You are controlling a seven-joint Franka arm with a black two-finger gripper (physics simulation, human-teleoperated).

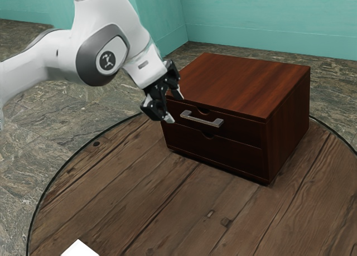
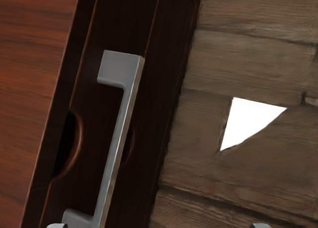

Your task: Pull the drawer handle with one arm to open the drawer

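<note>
A dark wooden cabinet (image 1: 245, 83) with two drawers stands on a round plank table (image 1: 139, 200). The upper drawer (image 1: 240, 128) carries a grey metal bar handle (image 1: 202, 119), and its front sits about level with the lower drawer (image 1: 223, 150). My gripper (image 1: 170, 106) is open at the upper drawer's corner on the exterior view's left, just beside that end of the handle and not touching it. In the wrist view the handle (image 2: 119, 138) runs along the drawer front (image 2: 94, 114) right under my hand, with nothing between the fingers.
A white flat object (image 1: 78, 249) lies at the table's near edge. Stone floor and teal walls surround the table. Bare planks stretch in front of the cabinet.
</note>
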